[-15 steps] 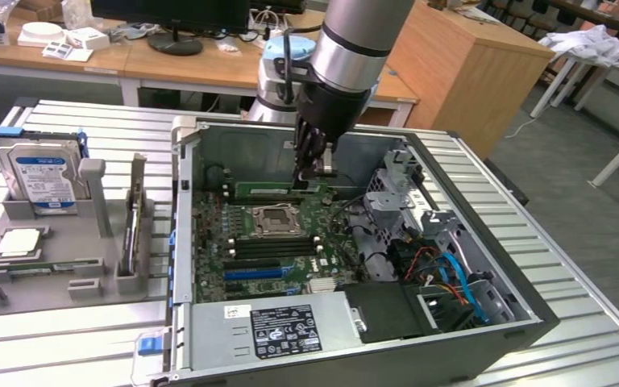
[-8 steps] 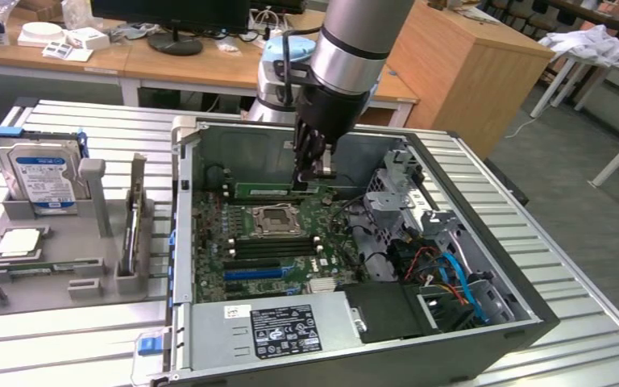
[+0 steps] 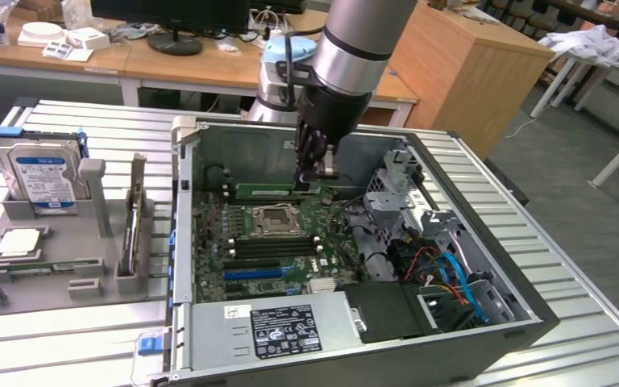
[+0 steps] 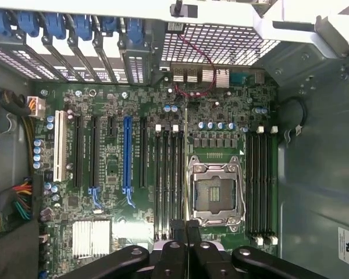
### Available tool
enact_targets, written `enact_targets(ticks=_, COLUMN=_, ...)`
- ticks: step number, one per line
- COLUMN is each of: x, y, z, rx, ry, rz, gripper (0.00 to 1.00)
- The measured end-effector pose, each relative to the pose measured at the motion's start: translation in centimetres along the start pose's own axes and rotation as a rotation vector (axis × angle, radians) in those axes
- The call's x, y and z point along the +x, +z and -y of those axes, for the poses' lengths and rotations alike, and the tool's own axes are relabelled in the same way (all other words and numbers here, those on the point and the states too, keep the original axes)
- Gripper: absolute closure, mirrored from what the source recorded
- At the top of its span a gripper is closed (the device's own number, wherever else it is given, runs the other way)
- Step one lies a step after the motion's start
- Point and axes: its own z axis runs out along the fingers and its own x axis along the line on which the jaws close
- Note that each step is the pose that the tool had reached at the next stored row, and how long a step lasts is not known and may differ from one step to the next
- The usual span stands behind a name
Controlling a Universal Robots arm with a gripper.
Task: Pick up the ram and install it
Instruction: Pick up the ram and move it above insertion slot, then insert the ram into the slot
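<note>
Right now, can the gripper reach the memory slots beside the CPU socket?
Probably yes: the gripper hangs inside the open case just over those memory slots, and no cable or card crosses them.

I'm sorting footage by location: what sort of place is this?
Probably a robotics lab or workshop: a robot arm reaches into an open computer case on a metal table, with office desks and a monitor behind.

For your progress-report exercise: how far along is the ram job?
Not done yet: a green ram hangs from the gripper above the motherboard, beyond the socket in the exterior view. In hand: the ram; the tool is shut on it above the board. Left: putting the ram into its slot.
</note>
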Motion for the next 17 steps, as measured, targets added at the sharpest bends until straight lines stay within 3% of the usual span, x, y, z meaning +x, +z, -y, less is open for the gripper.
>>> enact_targets(ticks=9, x=0.01, y=0.11, z=0.91, rx=-0.0013, ry=0.000, rz=-0.0002, gripper=0.88)
enact_targets(ticks=17, x=0.01, y=0.15, z=0.93, rx=-0.0013, ry=0.000, rz=-0.0001, gripper=0.88)
